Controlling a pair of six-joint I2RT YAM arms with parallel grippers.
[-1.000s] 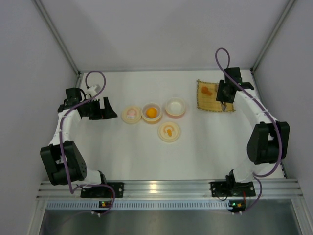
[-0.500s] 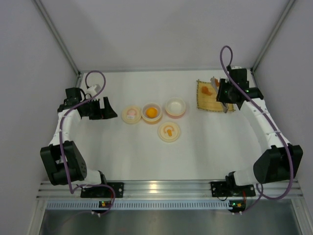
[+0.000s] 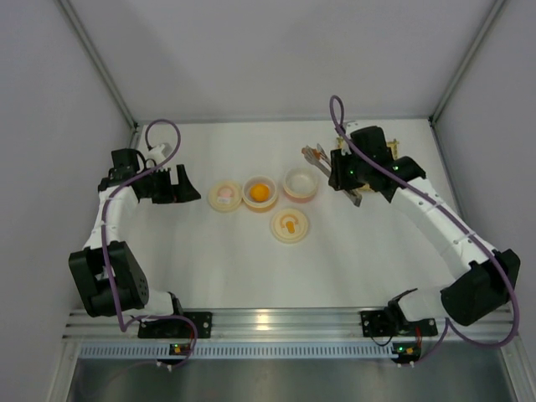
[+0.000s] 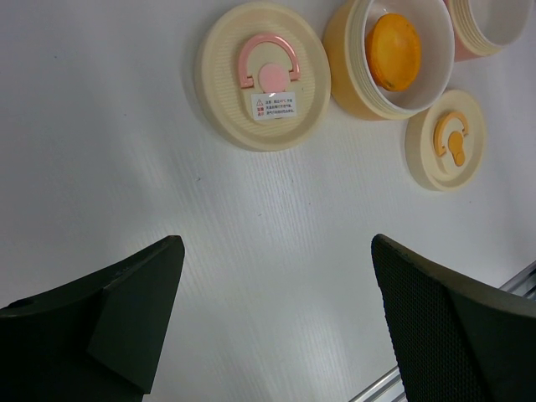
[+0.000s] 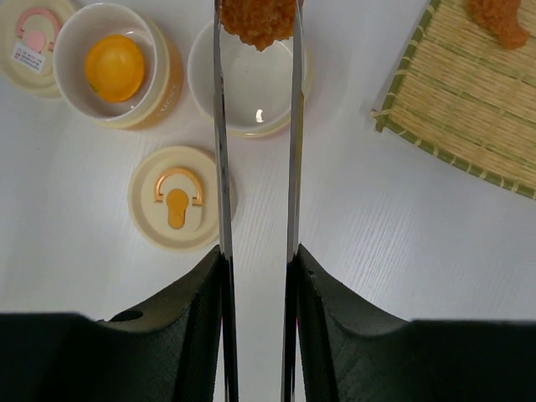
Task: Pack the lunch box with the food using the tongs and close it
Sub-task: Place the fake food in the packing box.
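My right gripper point(image 5: 255, 260) is shut on the silver tongs point(image 5: 220, 126), whose two arms run up the right wrist view. Their tips pinch an orange-brown lump of food point(image 5: 255, 21) over the empty pink-sided bowl point(image 5: 251, 84). In the top view the tongs point(image 3: 313, 156) reach left from the right gripper point(image 3: 343, 172) to just above that bowl point(image 3: 301, 184). The pale yellow bowl point(image 3: 260, 193) holds a round orange piece point(image 5: 115, 67). The cream top with a pink centre point(image 3: 224, 197) lies left of it. My left gripper point(image 4: 276, 318) is open and holds nothing.
A second cream lid with an orange centre point(image 3: 290, 224) lies in front of the bowls. The woven mat point(image 5: 469, 100) is to the right with another orange-brown lump point(image 5: 498, 21) on it. The left gripper point(image 3: 180, 186) hovers left of the lids.
My right arm has swung left from the mat to the pink bowl, carrying the tongs with a lump in their tips. The left arm has not moved.
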